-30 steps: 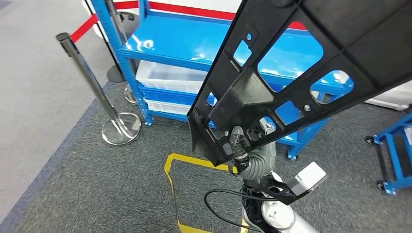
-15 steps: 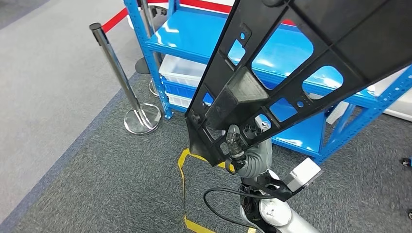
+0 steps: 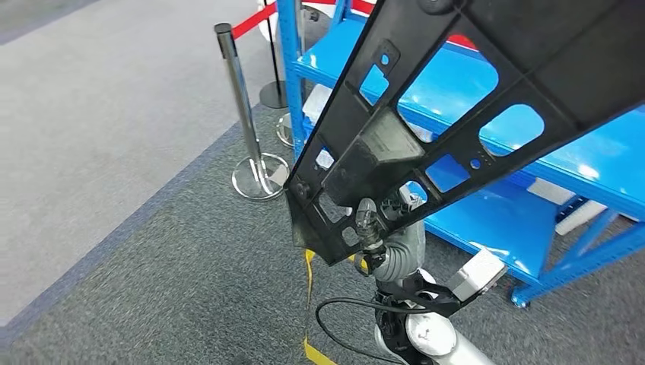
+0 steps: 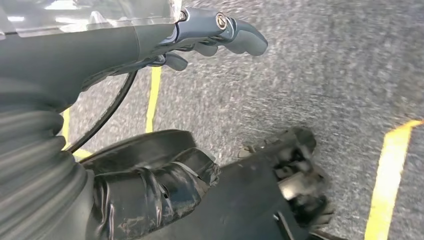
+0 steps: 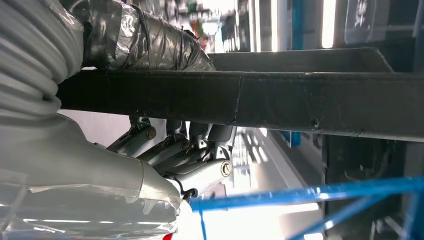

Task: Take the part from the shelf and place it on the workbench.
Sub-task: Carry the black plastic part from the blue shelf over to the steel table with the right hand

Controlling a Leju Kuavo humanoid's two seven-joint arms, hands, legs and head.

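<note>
Now turning left, right hand point(image 5: 165, 120) still gripping part point(image 3: 456, 99).

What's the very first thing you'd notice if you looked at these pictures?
The big black part with window-like holes, stretching across the head view from the top right down to the middle. The right hand grips it, and the right wrist view shows the fingers wrapped around its edge. Behind it stands a bright blue shelf, with a shiny silver post to its left.
</note>
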